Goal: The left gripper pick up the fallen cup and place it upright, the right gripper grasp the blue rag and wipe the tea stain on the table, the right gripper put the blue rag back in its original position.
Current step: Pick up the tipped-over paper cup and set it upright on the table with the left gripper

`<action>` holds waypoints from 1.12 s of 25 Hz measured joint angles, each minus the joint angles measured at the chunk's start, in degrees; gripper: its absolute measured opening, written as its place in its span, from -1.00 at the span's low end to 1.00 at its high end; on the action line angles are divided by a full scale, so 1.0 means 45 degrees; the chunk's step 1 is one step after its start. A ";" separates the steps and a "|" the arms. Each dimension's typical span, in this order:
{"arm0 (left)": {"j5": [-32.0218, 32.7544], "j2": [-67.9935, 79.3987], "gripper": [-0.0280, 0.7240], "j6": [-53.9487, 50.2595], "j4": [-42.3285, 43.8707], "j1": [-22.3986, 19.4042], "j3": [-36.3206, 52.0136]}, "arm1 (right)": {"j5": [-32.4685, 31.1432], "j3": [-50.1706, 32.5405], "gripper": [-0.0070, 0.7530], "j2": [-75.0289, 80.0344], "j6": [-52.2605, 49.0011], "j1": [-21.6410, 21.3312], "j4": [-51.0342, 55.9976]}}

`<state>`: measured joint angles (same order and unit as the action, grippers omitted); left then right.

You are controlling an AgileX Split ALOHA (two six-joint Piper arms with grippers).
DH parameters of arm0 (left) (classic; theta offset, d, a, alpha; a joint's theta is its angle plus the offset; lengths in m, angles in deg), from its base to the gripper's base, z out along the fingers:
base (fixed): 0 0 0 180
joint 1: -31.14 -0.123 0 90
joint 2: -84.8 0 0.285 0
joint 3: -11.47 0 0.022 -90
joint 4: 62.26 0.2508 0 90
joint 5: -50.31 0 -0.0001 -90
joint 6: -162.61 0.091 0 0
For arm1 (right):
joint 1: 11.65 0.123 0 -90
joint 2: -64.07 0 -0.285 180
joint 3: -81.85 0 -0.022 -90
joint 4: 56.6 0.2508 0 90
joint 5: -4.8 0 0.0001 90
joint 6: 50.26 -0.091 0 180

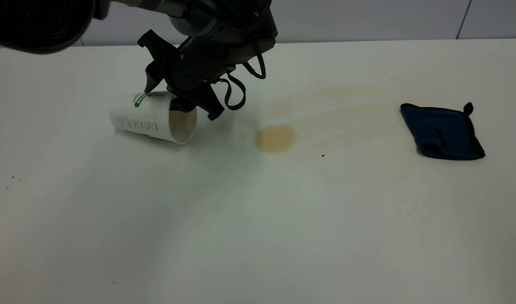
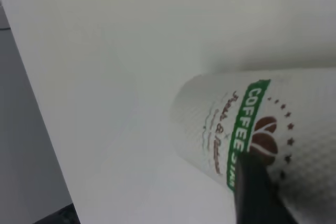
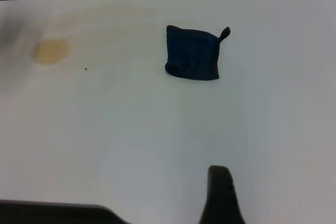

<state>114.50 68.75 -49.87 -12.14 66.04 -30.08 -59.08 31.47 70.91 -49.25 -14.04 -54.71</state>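
Note:
The white cup [image 1: 150, 118] lies on its side on the table [image 1: 258, 219], its mouth towards the tea stain [image 1: 275, 138]. My left gripper [image 1: 169, 99] is down over the cup, partly open and closing. One prong rests at the green banner and the other is near the rim. In the left wrist view a finger [image 2: 254, 192] lies against the cup [image 2: 294, 124] at its coffee-bean logo. The blue rag [image 1: 441, 131] lies flat at the right. The right wrist view shows the rag [image 3: 192, 53] and the stain [image 3: 51, 51] far ahead of my right gripper [image 3: 220, 198], which is out of the exterior view.
Faint tan streaks [image 1: 338, 105] run from the stain towards the rag. A tiny black speck [image 1: 323, 156] lies right of the stain. The table's back edge meets a grey wall [image 1: 367, 19].

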 joint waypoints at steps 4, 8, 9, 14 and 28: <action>0.0313 0.0000 -0.59 -0.0356 0.0275 0.0000 0.0000 | 0.0000 0.0000 0.56 0.0000 0.0000 0.0000 0.0000; 0.0589 -0.0012 -0.84 -0.0553 0.0709 -0.0016 -0.0284 | 0.0000 0.0000 0.56 0.0000 0.0000 0.0000 0.0000; 0.0589 -0.0012 -0.86 -0.0450 0.0689 -0.0016 -0.0547 | 0.0000 0.0000 0.56 0.0000 0.0000 0.0000 0.0000; 0.0589 -0.0040 -0.90 0.1459 -0.0042 -0.0016 -0.2688 | 0.0000 0.0000 0.56 0.0000 0.0000 0.0000 0.0000; 0.0601 -0.1658 -0.90 0.8025 -0.8120 -0.2269 -0.5355 | 0.0000 0.0000 0.56 0.0000 0.0000 0.0000 0.0000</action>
<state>117.20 61.29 -13.75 -48.68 55.83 -54.18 -59.08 31.47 70.91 -49.25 -14.04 -54.71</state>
